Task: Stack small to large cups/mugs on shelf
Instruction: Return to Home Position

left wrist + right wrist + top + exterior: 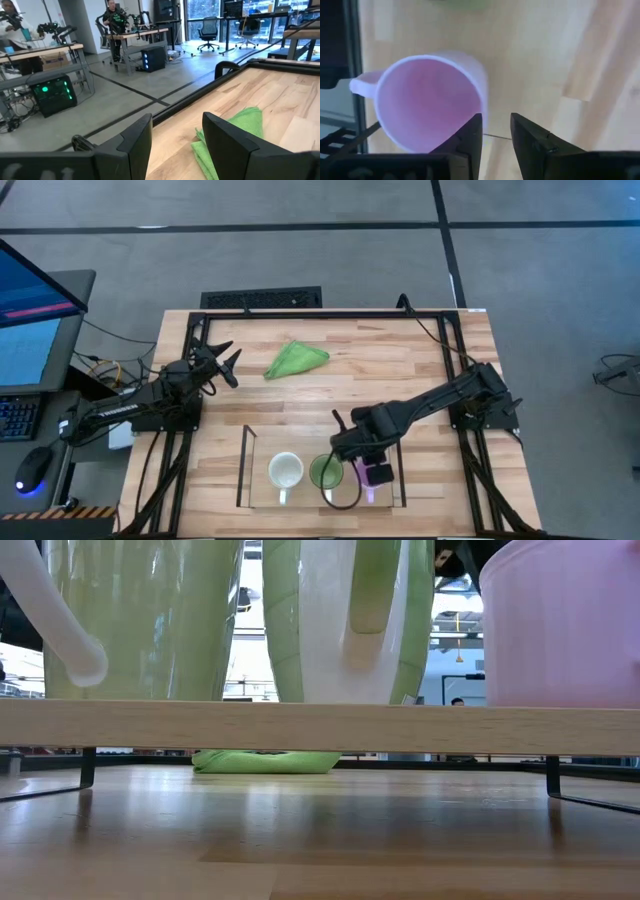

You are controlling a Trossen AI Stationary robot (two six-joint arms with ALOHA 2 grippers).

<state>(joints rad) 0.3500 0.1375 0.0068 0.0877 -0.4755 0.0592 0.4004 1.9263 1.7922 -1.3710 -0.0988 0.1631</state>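
Note:
Three mugs stand in a row on the wooden-topped shelf (248, 470) at the table's near edge: the white mug (285, 472), the green mug (325, 472) and the light purple mug (378, 476). In the low view their bases rest on the shelf top (320, 727). My right gripper (360, 462) is open, pointing down over the purple mug (427, 105). One finger (470, 137) is over the mug's inside and the other (532, 142) is outside its wall. My left gripper (222, 365) is open and empty at the far left, beside the green cloth (297, 358). My right gripper comes from above with its fingers on either side of the purple mug's rim (483, 112), on the side opposite the handle (360, 85). A gap shows between the fingers. I cannot tell whether either finger touches the wall. The mug stands upright on the shelf.
The green cloth (235, 130) lies crumpled on the table's far half, and it shows under the shelf in the low view (265, 760). The shelf's black side frames (585, 798) stand on the table. Bare wood lies between the cloth and the shelf. People stand at benches in the room beyond.

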